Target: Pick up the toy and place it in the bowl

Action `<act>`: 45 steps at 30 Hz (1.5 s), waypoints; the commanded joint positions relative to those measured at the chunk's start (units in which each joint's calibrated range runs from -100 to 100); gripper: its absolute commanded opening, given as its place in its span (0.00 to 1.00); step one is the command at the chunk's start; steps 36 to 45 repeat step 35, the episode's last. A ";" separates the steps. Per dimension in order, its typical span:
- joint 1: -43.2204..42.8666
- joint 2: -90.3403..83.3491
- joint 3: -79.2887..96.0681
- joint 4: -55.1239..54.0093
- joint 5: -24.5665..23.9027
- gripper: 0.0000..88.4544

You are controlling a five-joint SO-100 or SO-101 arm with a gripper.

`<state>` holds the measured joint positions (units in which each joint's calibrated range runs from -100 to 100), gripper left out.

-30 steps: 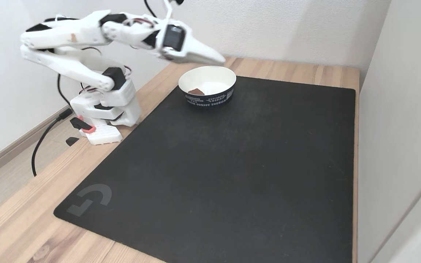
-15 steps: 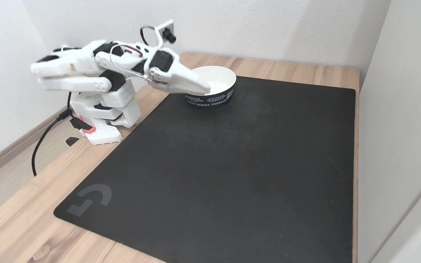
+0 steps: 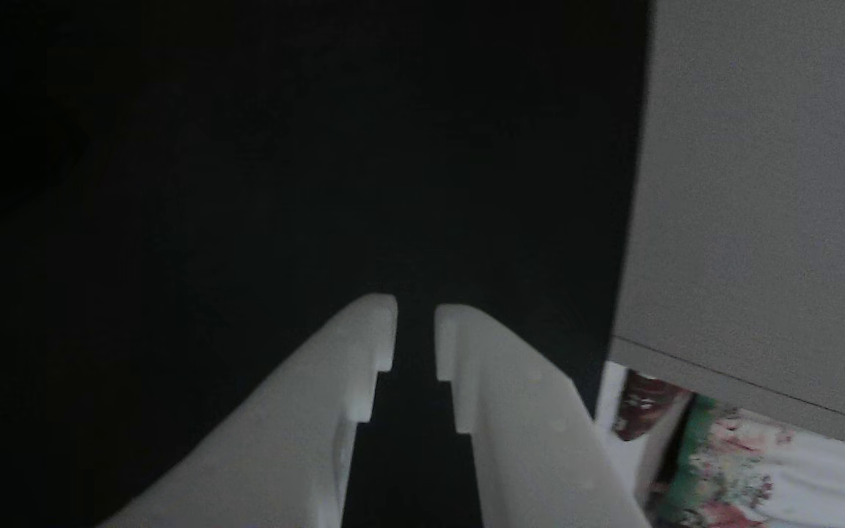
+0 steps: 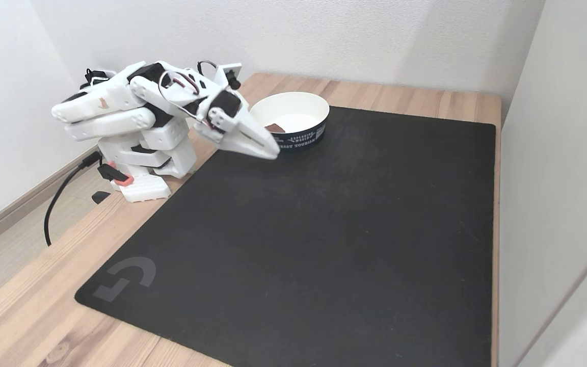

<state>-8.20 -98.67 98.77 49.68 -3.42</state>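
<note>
Gripper [image 4: 272,151] fingers stood nearly together, a narrow gap between the two white notched tips, and nothing was held between them; the other view showed the same slim dark slot between the fingertips [image 3: 415,323] with only the black mat [image 3: 246,183] beyond them. In the fixed view the gripper pointed down and to the right, its tips hanging low over the mat's [image 4: 324,229] far left part, just off the near left side of the bowl [image 4: 293,109]. Up and to the right of the tips, the toy [image 4: 274,127] lay inside that bowl, a small reddish-brown piece on the white floor by the near wall, apart from the fingers. Behind the gripper, to the left in the fixed view, the white arm [image 4: 120,102] was folded low over its base [image 4: 143,168], which stood on the wooden table [image 4: 33,300] beside the mat's edge. To the right of the fingers in the other view a pale grey panel [image 3: 760,183] rose, with some flowered fabric [image 3: 723,462] below it.
</note>
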 commanded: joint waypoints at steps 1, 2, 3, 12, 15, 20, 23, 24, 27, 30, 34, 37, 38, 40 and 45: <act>0.63 -0.75 0.78 4.00 0.34 0.03; 0.63 -0.75 0.78 4.00 0.34 0.03; 0.63 -0.75 0.78 4.00 0.34 0.03; 0.46 -0.75 0.78 4.00 0.29 0.03; 0.29 -0.67 0.69 4.00 0.24 0.03; 0.38 -0.67 0.69 4.00 0.19 0.03; 0.46 -0.67 0.69 4.00 0.19 0.03; 0.46 -0.67 0.69 4.00 0.19 0.03; 0.46 -0.67 0.69 4.00 0.19 0.03; 0.46 -0.67 0.69 4.00 0.19 0.03; 0.46 -0.67 0.69 4.00 0.19 0.03; 0.46 -0.67 0.69 4.00 0.19 0.03; 0.46 -0.67 0.69 4.00 0.19 0.03; 0.46 -0.67 0.69 4.00 0.19 0.03; 0.46 -0.67 0.69 4.00 0.19 0.03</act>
